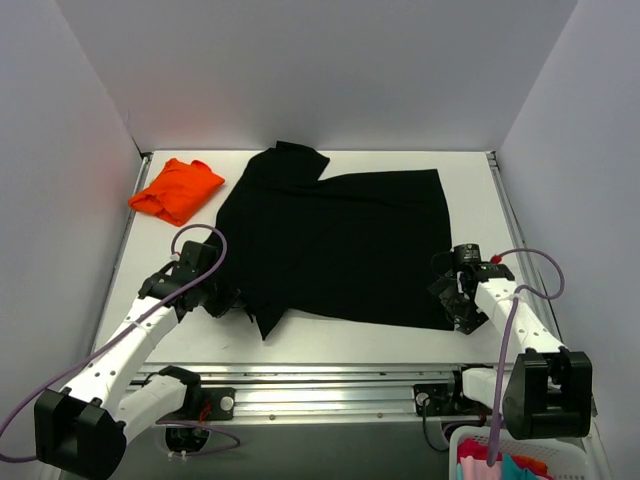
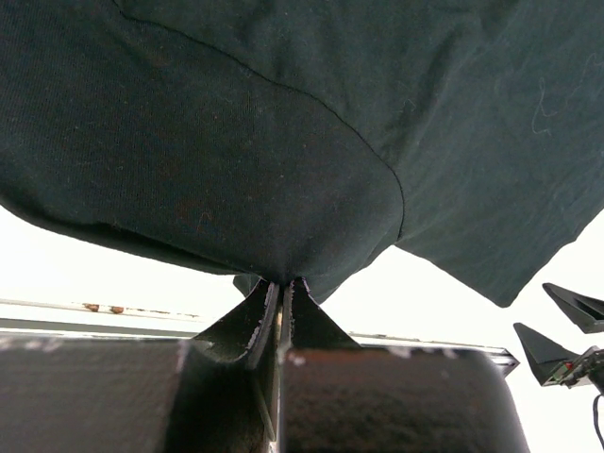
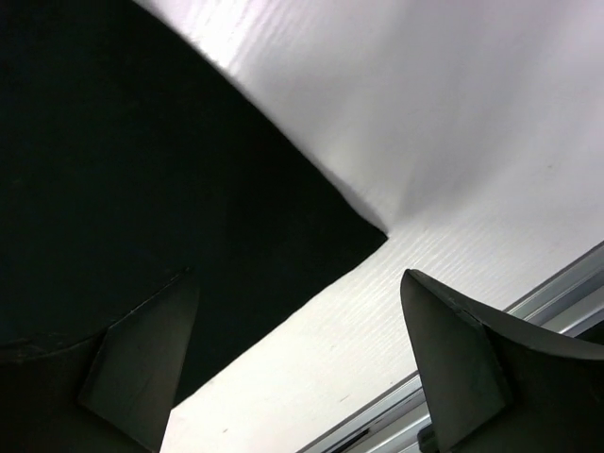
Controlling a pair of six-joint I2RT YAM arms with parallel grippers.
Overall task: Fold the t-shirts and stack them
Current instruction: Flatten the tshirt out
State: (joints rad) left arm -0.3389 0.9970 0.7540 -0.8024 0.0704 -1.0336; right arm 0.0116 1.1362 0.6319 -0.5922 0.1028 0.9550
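Note:
The black t-shirt [image 1: 335, 240] lies spread over the middle of the white table, one sleeve pointing to the back. My left gripper [image 1: 228, 300] is shut on its near left edge; in the left wrist view the cloth [image 2: 236, 160] bunches into the closed fingertips [image 2: 280, 283]. My right gripper [image 1: 452, 297] is open at the shirt's near right corner [image 3: 373, 231], one finger [image 3: 142, 359] over the cloth, the other finger [image 3: 462, 368] over bare table. The folded orange t-shirt [image 1: 177, 189] lies at the back left.
Grey walls close the table [image 1: 470, 190] on the left, back and right. A metal rail [image 1: 330, 378] runs along the near edge. A basket [image 1: 520, 462] with coloured cloth stands at the bottom right, off the table.

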